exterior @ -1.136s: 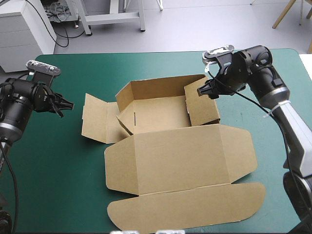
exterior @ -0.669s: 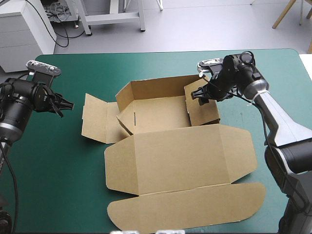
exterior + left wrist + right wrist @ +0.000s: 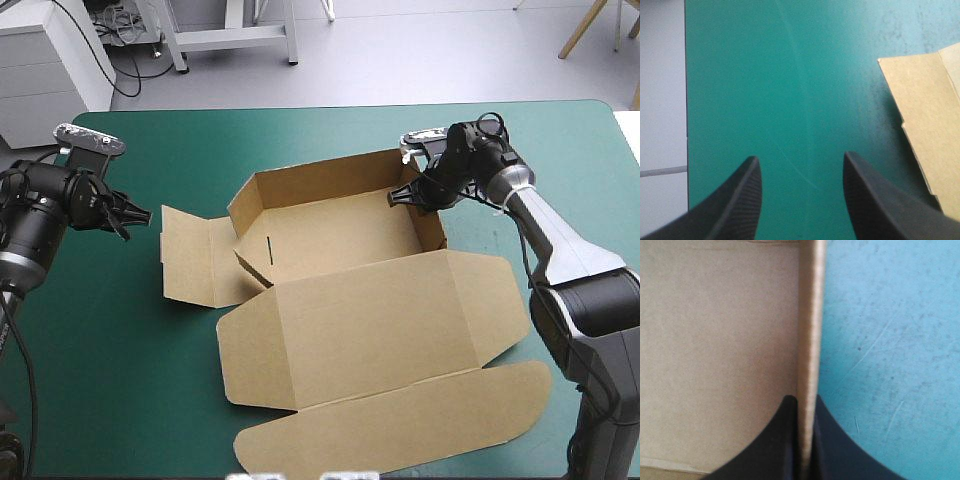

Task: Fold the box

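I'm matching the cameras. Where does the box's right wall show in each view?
High view: the right wall stands upright right of centre, the right gripper on its far end.
Left wrist view: not in it; only a flat left flap shows.
Right wrist view: its top edge runs ahead from between the jaws.
Shared landmark: the teal-green cover.

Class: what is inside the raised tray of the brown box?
Only its bare floor shows; nothing lies in the box. The right tool is shut on its right wall. A tucked left flap hides some floor.
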Tool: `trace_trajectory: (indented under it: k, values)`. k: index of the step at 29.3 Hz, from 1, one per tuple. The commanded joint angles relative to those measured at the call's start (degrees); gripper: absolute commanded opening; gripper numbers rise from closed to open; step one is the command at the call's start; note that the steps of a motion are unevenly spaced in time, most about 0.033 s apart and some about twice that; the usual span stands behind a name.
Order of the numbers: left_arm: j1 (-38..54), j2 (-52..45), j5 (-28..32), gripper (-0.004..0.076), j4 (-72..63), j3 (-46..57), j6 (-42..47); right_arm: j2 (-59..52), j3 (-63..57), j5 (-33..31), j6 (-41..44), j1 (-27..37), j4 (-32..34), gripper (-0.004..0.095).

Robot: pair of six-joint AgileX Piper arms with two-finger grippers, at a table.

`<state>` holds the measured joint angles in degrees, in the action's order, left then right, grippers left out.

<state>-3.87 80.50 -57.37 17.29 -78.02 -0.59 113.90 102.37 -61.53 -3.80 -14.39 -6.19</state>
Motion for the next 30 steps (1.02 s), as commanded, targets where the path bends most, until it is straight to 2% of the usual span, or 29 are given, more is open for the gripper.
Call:
trace_trajectory:
  k: [1,9,15,18,24,30]
  values:
    - [0.06,-1.79,2.22,0.0356,0.97,-1.62,0.25,-4.44,1.69,1.45,-0.37,0.98,-0.56,-0.0014]
    - [0.06,-1.79,3.25,0.0356,0.97,-1.62,0.59,-12.26,1.69,3.16,-4.98,8.22,-5.13,-0.0014]
    - [0.06,-0.65,4.84,0.0356,-0.58,-1.62,0.25,-18.31,1.69,2.54,-11.56,15.89,-18.11,-0.0014]
    - [0.06,0.59,4.84,0.0356,-1.89,-1.48,0.25,-20.37,1.69,2.54,-12.81,18.34,-20.54,-0.0014]
    - [0.06,3.66,6.02,0.0356,-5.77,-1.48,0.11,-21.84,1.69,-0.34,-15.89,20.4,-26.19,-0.0014]
    - [0.06,5.79,10.4,0.0356,-18.84,-1.48,-5.52,-21.84,1.69,-1.07,-17.14,20.4,-30.86,-0.0014]
